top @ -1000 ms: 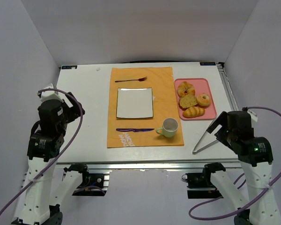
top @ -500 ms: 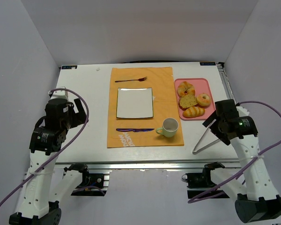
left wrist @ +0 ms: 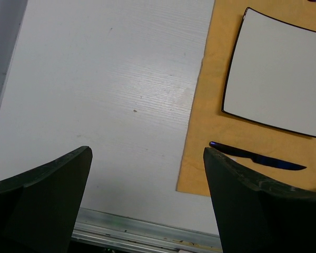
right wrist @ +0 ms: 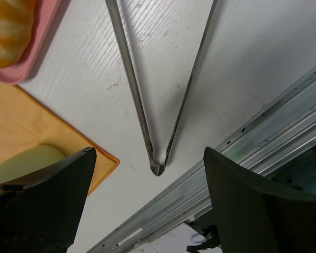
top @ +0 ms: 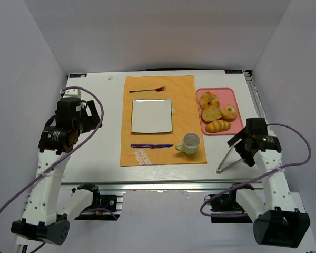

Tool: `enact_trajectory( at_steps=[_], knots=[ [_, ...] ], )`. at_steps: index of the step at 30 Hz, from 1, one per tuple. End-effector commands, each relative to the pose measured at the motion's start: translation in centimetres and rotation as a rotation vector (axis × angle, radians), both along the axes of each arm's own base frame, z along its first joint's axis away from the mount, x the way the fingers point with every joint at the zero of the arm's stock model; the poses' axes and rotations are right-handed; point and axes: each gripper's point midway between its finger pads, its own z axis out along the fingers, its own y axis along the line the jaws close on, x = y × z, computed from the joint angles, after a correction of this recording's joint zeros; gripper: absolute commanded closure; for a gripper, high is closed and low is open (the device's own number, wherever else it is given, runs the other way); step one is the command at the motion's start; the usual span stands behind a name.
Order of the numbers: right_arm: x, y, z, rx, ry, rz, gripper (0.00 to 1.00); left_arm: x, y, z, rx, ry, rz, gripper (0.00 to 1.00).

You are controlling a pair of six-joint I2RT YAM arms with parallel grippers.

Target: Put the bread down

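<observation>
My right wrist feed: tongs (right wrist: pixel 157 166) and pink tray (right wrist: pixel 47 26) cropped at top, cup (right wrist: pixel 26 158) mostly hidden behind the right gripper (right wrist: pixel 148 151).

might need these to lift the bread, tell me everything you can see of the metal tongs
The tongs are a thin V of two long, silvery, metal-looking strips joined at a rounded hinge. They lie flat and spread open on the white table, hinge toward the near edge rail, arms running away from it, near the pink tray. Only the table touches them; the right gripper hangs above with jaws open.
</observation>
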Motion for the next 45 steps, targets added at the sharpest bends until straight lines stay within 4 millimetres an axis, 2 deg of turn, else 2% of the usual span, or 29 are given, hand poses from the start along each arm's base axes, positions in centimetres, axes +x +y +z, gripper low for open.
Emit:
enact_trajectory(
  at_steps=[1,4,5,7,10,13,17,25,29,37,45],
  knots=[
    [2.3,-0.8,-0.2,0.027,-0.065,0.025,0.11,1.4,-0.4,1.7,-0.020,-0.061,0.005,0.02],
    [2.4,-1.7,-1.4,0.037,-0.045,0.022,0.11,1.7,-0.2,1.6,-0.009,-0.055,0.014,0.02],
    [2.9,-1.5,-1.7,0.053,-0.061,0.046,0.11,1.8,-0.1,1.6,-0.004,-0.053,0.014,0.02],
    [2.6,-1.7,-3.3,0.069,-0.035,0.046,0.11,1.9,0.1,1.7,0.006,-0.053,0.026,0.02],
    [2.9,-1.8,-4.7,0.065,-0.027,0.072,0.11,2.0,0.2,1.3,0.015,-0.034,0.031,0.02],
    [3.1,-1.9,-5.5,0.055,-0.024,0.100,0.11,1.9,0.3,0.8,0.020,-0.018,0.033,0.02],
    [3.0,-1.6,-6.2,0.069,-0.008,0.120,0.11,1.8,0.5,0.0,0.034,0.010,0.036,0.02],
    [2.7,-1.9,-7.5,0.072,0.041,0.081,0.11,1.8,0.8,0.1,0.052,0.005,0.044,0.02],
    [3.4,-2.1,-8.0,0.073,0.023,0.048,0.11,1.9,0.8,0.0,0.053,0.009,0.043,0.02],
    [3.4,-2.7,-9.7,0.038,0.090,0.054,0.11,1.6,0.9,-0.3,0.075,0.016,0.044,0.02],
    [3.4,-2.4,-11.4,0.046,0.106,0.026,0.13,1.6,0.8,-0.6,0.090,0.030,0.039,0.02]
  ],
)
